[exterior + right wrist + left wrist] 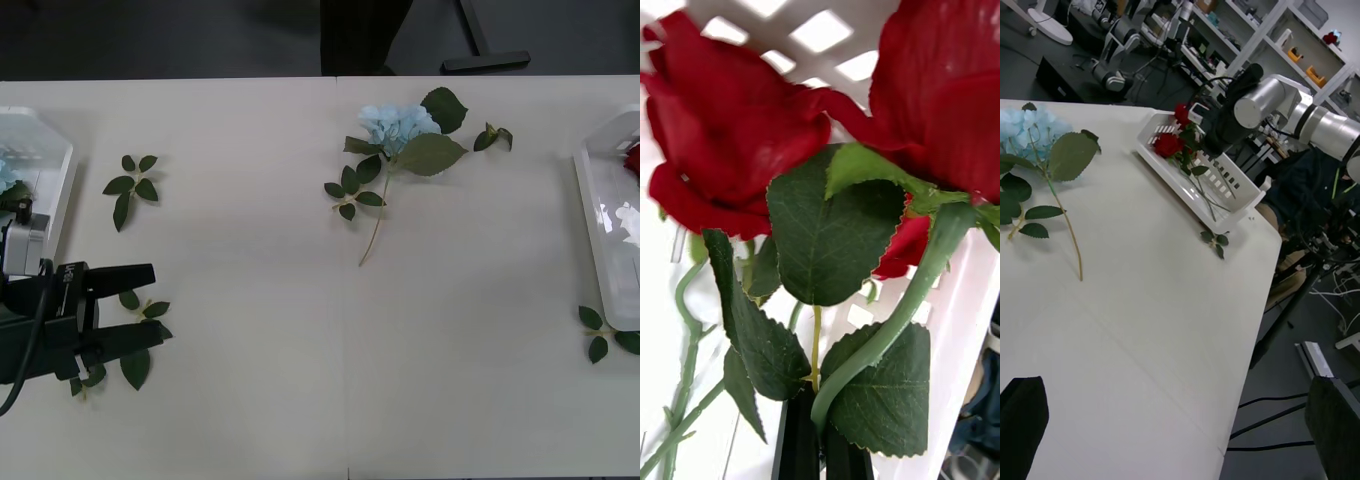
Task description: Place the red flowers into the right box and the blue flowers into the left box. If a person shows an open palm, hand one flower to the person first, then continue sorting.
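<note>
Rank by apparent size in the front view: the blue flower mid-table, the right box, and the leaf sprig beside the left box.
1. Right box, though cut off by the picture's edge.
2. Blue flower, counting stem and leaves.
3. Leaf sprig, clearly smallest.
All three lie at a similar distance across the table, so nearness hardly skews this.

- I see the white worktop stretching across my front view, with a faint seam running down its middle.
- A loose green leaf sprig lies on its left part.
- Another leaf sprig lies nearer to me on the left.
- A small sprig sits toward the far right.
- One more sprig lies at the right edge; I see it too from the left wrist.
- Beyond the far edge, a dark stand base rests on the floor.
- From the left wrist, white shelving with small items stands in the room behind.
</note>
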`<move>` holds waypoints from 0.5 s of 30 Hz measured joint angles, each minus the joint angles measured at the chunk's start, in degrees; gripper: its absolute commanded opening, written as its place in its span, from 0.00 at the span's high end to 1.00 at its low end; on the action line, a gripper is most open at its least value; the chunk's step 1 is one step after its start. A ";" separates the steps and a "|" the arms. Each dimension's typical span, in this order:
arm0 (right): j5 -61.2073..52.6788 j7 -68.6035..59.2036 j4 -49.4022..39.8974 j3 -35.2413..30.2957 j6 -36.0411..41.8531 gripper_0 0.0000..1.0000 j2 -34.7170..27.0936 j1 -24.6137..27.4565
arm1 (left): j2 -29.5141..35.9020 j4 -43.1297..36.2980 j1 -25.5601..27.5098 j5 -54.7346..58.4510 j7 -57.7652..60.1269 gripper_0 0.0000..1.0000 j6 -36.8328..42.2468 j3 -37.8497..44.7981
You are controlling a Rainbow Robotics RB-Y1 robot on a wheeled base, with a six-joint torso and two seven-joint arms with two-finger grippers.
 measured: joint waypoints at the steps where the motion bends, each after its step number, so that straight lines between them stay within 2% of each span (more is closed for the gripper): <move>1: 0.11 0.00 0.00 0.59 -0.15 0.64 0.00 0.00 | 0.19 0.15 -0.01 0.37 0.00 0.00 0.00 0.00; 2: 0.17 0.00 0.00 1.04 -0.54 0.46 0.00 0.00 | 0.35 0.30 -0.01 0.83 0.00 0.00 0.00 0.00; 3: 0.17 0.00 0.00 1.29 -1.04 0.33 0.00 0.00 | 0.48 0.45 -0.02 1.23 0.00 0.00 0.00 0.00; 6: 0.61 0.00 0.00 1.38 -1.77 0.12 0.00 0.00 | 0.64 0.85 -0.03 1.64 -0.01 0.00 0.00 0.00; 9: 1.70 0.06 0.00 1.38 -2.71 0.04 0.00 0.00 | 0.70 1.24 -0.06 1.65 -0.01 0.00 0.00 0.00; 15: 1.26 5.16 0.00 1.36 -3.24 0.00 -0.17 0.00 | 0.74 1.66 -0.15 1.67 -0.02 0.00 0.00 0.00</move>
